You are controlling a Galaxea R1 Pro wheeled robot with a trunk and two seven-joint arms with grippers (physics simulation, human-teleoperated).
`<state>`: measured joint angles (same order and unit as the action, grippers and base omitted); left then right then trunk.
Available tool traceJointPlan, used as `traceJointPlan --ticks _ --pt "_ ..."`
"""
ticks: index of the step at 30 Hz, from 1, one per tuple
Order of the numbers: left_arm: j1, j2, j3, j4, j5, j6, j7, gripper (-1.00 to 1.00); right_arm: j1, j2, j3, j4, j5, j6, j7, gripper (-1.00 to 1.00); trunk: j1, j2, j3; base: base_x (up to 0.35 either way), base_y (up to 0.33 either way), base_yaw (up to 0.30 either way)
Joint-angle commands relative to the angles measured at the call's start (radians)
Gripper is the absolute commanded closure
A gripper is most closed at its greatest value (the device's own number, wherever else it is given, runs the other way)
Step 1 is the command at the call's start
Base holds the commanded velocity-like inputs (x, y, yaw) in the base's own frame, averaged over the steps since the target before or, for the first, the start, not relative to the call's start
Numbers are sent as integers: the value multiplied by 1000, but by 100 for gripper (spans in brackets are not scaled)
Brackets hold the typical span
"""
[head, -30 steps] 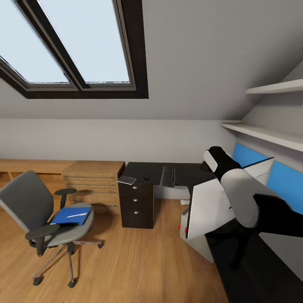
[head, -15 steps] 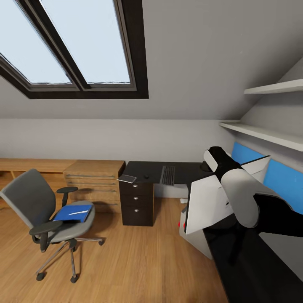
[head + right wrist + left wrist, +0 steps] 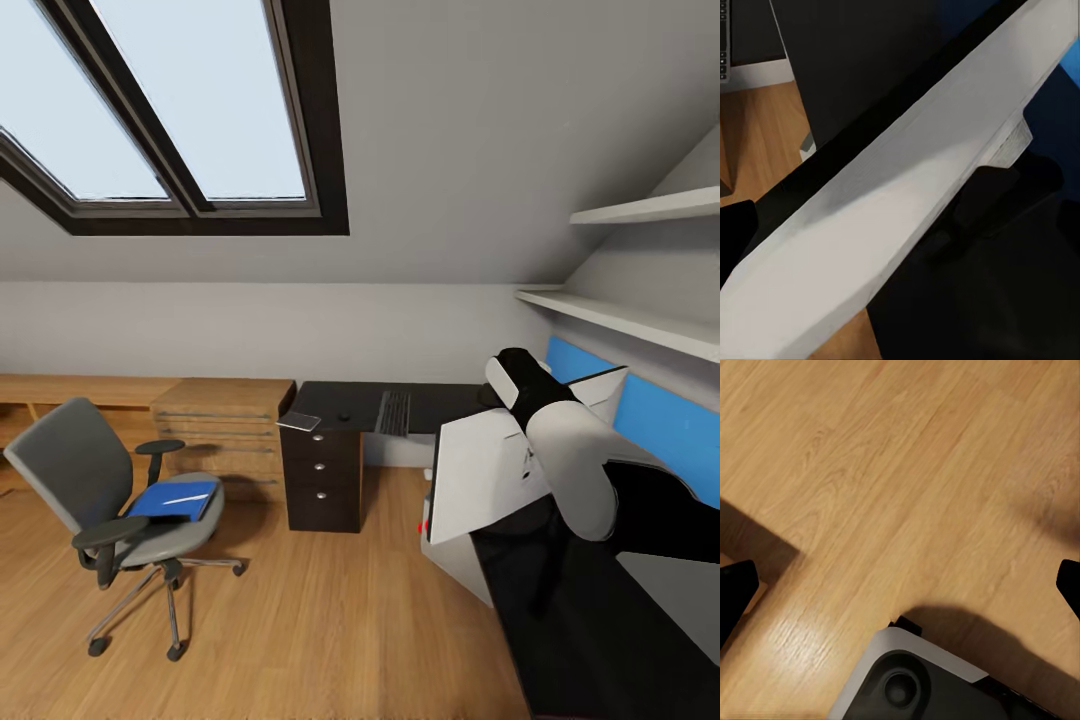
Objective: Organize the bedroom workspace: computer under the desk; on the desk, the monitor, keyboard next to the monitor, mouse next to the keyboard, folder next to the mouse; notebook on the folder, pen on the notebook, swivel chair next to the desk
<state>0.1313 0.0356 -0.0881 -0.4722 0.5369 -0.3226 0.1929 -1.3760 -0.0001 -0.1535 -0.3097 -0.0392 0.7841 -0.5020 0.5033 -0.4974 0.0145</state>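
A glossy black desk (image 3: pixel 440 405) runs along the grey wall and turns toward the robot, carried by a dark unit with three drawers (image 3: pixel 322 478). On its top lie one slim dark keyboard (image 3: pixel 392 412), one tiny rounded mouse (image 3: pixel 344 417) just beside it, and a thin grey notebook (image 3: pixel 299 423) overhanging the corner. A wide flat monitor (image 3: pixel 490 470) with a pale grey back stands tilted over the near part of the desk, the right arm reaching against it; the right wrist view shows its grey back and stand (image 3: pixel 997 199) close up, but whether that gripper grips it cannot be told. The left gripper's two dark fingertips (image 3: pixel 735 589) stand wide apart over bare wooden floor (image 3: pixel 892 472), holding nothing. Well apart on the floor stands one grey padded chair (image 3: pixel 110 500) with a chrome star base; a flat blue folder (image 3: pixel 170 500) lies on its seat with one slender white pen (image 3: pixel 185 497) on top.
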Motion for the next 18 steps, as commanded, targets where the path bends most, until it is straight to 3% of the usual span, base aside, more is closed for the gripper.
traceJointPlan --ticks 1,14,18 --pt "1 1 -9 -2 6 -3 8 -100 0 0 -1 -1 -4 3 -6 -100 0 0 0 -13 -9 0" --pt "1 1 -9 -2 6 -3 7 -100 0 0 -1 -1 -5 3 -6 -100 0 0 0 -16 -1 0" --pt "1 1 -11 -2 6 -5 7 -100 0 0 -1 -6 -7 3 -4 -100 0 0 0 117 95 0"
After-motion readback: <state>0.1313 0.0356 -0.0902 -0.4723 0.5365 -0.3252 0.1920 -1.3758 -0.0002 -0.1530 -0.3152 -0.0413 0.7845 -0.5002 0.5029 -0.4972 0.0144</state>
